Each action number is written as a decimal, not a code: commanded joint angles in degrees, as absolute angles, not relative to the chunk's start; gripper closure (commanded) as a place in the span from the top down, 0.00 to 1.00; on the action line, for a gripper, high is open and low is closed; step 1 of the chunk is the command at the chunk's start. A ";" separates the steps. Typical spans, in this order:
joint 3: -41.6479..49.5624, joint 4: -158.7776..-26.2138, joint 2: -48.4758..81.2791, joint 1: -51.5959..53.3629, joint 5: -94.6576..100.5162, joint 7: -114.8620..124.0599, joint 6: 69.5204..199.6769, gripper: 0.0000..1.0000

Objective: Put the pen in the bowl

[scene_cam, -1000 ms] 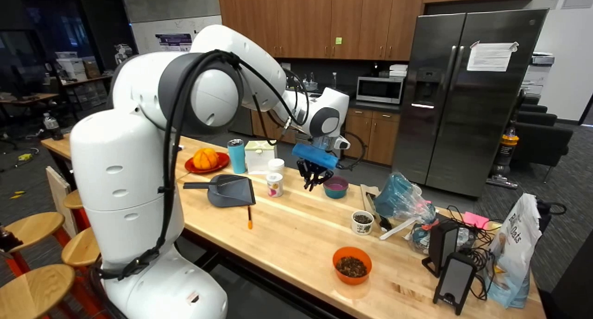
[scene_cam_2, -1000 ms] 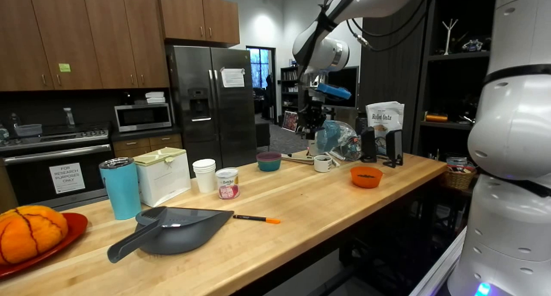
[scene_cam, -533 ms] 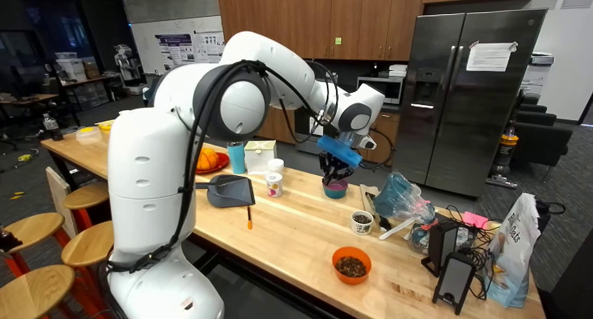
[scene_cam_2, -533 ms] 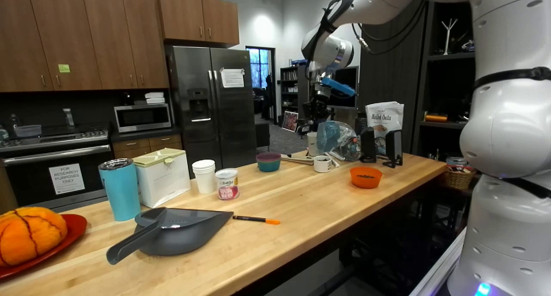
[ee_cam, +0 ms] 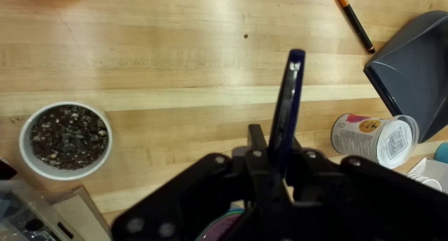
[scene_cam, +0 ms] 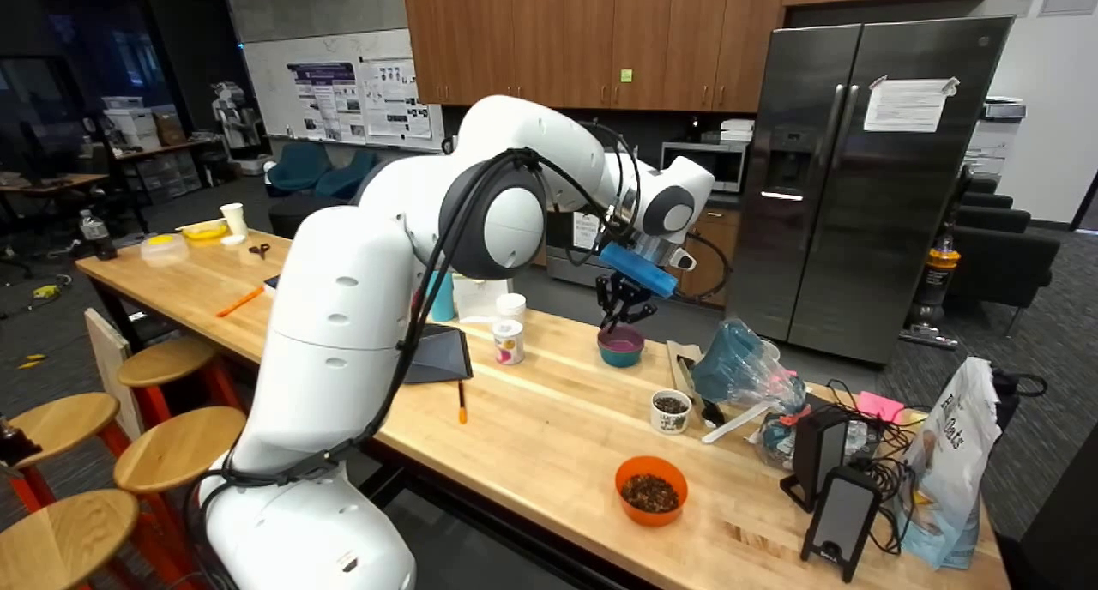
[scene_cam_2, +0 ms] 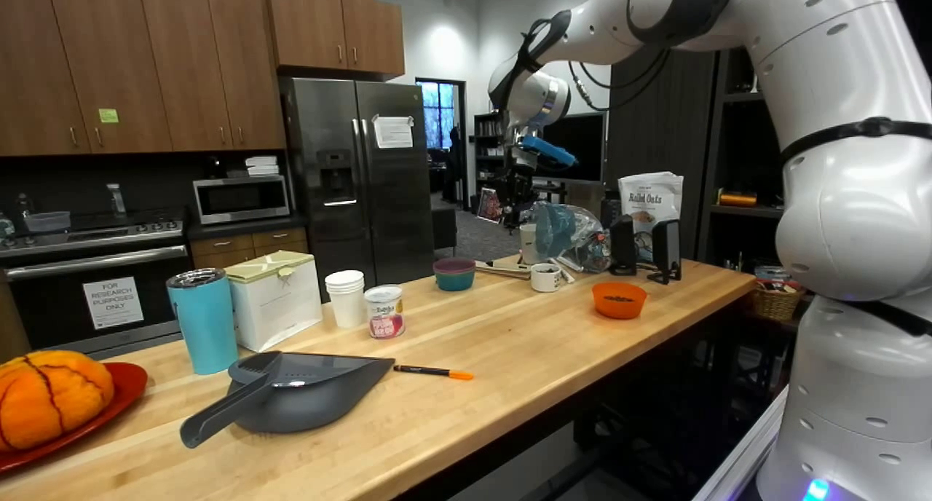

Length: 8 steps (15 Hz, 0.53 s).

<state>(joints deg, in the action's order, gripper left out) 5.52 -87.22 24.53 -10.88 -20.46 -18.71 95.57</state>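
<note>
A dark blue pen (ee_cam: pixel 287 97) stands up between the fingers of my gripper (ee_cam: pixel 274 143) in the wrist view; the gripper is shut on it. The pen is too dark to make out in the exterior views. The purple-maroon bowl (scene_cam: pixel 624 341) has teal below its rim, like a nested teal bowl. It also shows in an exterior view (scene_cam_2: pixel 454 266) and partly in the wrist view (ee_cam: pixel 224 228), mostly hidden by the gripper. My gripper (scene_cam: pixel 611 322) is above the table, close by the bowl and higher than its rim in an exterior view.
An orange-and-black marker (scene_cam_2: pixel 434 371) lies beside the grey dustpan (scene_cam_2: pixel 313 392). A can (scene_cam: pixel 508 343), paper cups (scene_cam_2: pixel 345 297), a cup of dark soil (scene_cam: pixel 670 411), an orange bowl (scene_cam: pixel 652 508) and a plastic bag (scene_cam: pixel 742 367) stand on the table.
In an exterior view my gripper has moved right, from left of the bowl to over its near side, most of it in the first half second. The arm's elbow has swung right and lowered.
</note>
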 commanded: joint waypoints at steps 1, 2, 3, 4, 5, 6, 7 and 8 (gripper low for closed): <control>3.92 -77.88 31.30 -11.83 -19.05 -17.13 91.79 0.04; 3.64 -76.32 32.62 -11.92 -18.94 -16.90 91.42 0.04; 3.41 -74.92 33.73 -11.94 -18.70 -16.72 91.19 0.04; 3.18 -73.42 35.05 -11.80 -18.19 -16.67 91.23 0.04; 2.95 -72.16 36.09 -11.73 -17.71 -16.56 91.05 0.04; 2.68 -70.61 37.25 -11.78 -17.40 -16.40 90.65 0.04; 2.40 -69.22 38.26 -11.88 -17.27 -16.28 90.24 0.04; 2.15 -67.91 39.11 -11.94 -17.07 -16.23 89.74 0.04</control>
<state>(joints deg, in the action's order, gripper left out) 3.56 -74.30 35.52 -10.88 -18.48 -17.55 92.92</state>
